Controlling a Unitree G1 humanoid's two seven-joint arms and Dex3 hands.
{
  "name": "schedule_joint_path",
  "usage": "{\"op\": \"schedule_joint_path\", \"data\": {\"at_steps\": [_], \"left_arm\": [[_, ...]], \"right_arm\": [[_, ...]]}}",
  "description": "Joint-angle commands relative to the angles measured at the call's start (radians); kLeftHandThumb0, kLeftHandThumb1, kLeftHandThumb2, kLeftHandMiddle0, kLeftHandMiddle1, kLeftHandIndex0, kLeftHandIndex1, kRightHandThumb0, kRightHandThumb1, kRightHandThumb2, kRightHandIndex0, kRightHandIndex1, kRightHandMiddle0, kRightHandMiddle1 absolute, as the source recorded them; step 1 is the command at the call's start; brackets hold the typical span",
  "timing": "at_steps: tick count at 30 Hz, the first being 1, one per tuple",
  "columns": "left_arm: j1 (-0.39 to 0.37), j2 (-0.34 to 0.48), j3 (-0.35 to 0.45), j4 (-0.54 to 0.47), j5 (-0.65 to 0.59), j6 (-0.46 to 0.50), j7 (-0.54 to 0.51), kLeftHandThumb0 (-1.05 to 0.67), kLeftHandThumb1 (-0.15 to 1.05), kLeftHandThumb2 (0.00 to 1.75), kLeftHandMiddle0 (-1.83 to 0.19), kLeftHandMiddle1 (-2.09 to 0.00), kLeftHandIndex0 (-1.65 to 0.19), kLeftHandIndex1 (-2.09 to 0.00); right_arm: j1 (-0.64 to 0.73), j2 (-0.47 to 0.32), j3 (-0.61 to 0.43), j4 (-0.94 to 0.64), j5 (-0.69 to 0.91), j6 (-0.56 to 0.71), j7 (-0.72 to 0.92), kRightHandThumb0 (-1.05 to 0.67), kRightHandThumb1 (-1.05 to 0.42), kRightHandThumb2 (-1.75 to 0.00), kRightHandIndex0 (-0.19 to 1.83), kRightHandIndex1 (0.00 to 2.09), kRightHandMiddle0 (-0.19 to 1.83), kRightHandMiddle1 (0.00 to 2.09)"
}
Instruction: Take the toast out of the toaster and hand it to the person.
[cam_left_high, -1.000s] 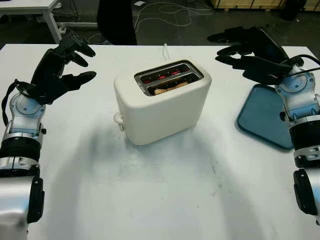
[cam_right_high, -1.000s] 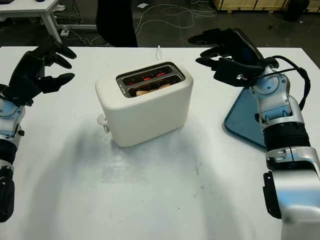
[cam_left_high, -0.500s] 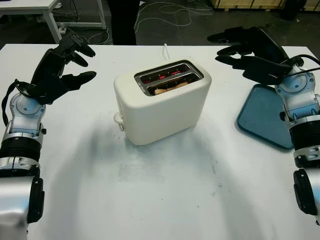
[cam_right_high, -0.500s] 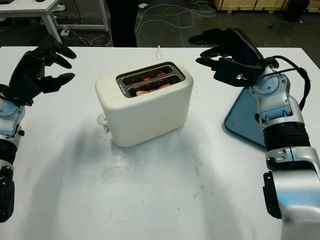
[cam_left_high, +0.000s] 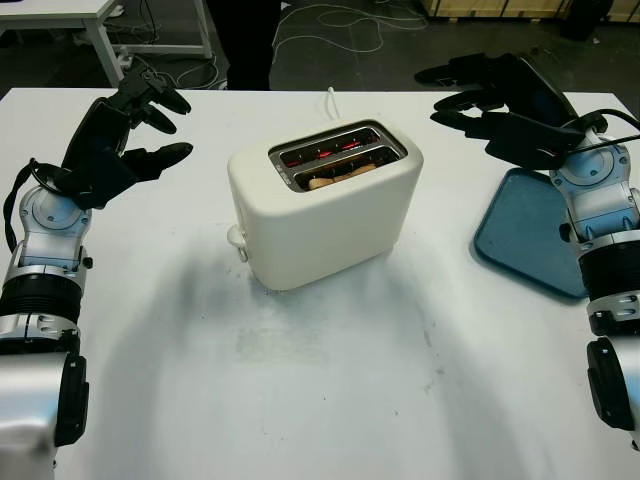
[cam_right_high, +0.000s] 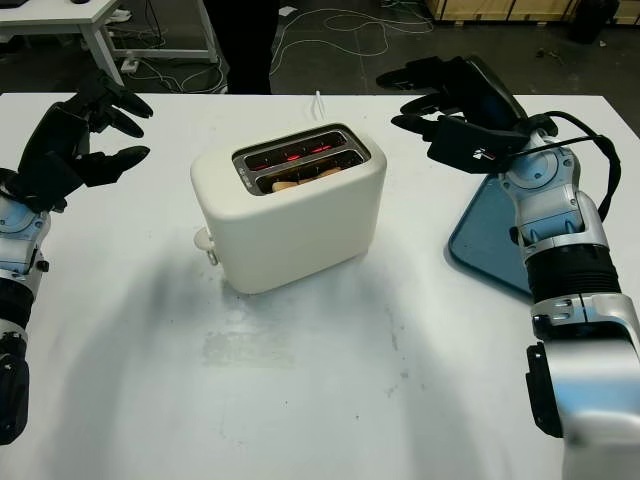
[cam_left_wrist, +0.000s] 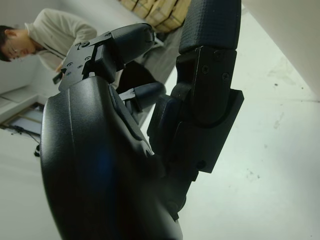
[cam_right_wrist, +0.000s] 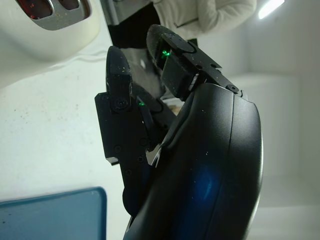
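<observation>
White counter (cam_left_high: 330, 390), dark floor with loose cables beyond. Cream plastic two-slot toaster (cam_left_high: 325, 205) at centre, browned toast slice (cam_left_high: 342, 175) down in near slot. Left robot hand (cam_left_high: 120, 135) open, raised well left; right robot hand (cam_left_high: 500, 100) open above blue flat tray (cam_left_high: 525, 240).

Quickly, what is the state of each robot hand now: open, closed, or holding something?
Left hand: open, holds nothing, raised left of the toaster.
Right hand: open, holds nothing, raised right of the toaster, above the blue tray.
</observation>
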Motion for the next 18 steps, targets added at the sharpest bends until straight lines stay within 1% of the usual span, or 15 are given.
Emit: {"op": "schedule_joint_path", "data": {"at_steps": [1, 7, 18], "left_arm": [[-0.018, -0.002, -0.002, 0.001, 0.001, -0.003, 0.006, -1.05, 0.92, 0.27, -0.05, -1.65, -0.09, -1.51], [-0.020, -0.005, 0.001, 0.002, -0.005, 0.002, 0.001, -1.05, 0.92, 0.26, -0.06, -1.64, -0.11, -1.50], [-0.018, -0.001, 0.000, 0.004, 0.001, -0.010, 0.007, -1.05, 0.92, 0.27, -0.05, -1.65, -0.09, -1.50]], "right_arm": [[-0.001, -0.004, -0.007, 0.018, 0.007, -0.020, -0.004, -0.36, -0.92, -0.23, 0.95, 0.01, 0.76, 0.00], [-0.003, -0.007, -0.004, 0.021, 0.002, -0.018, -0.004, -0.37, -0.92, -0.23, 0.94, 0.01, 0.76, 0.00], [-0.003, -0.004, -0.007, 0.023, 0.007, -0.025, -0.001, -0.39, -0.92, -0.24, 0.95, 0.01, 0.76, 0.00]]}}
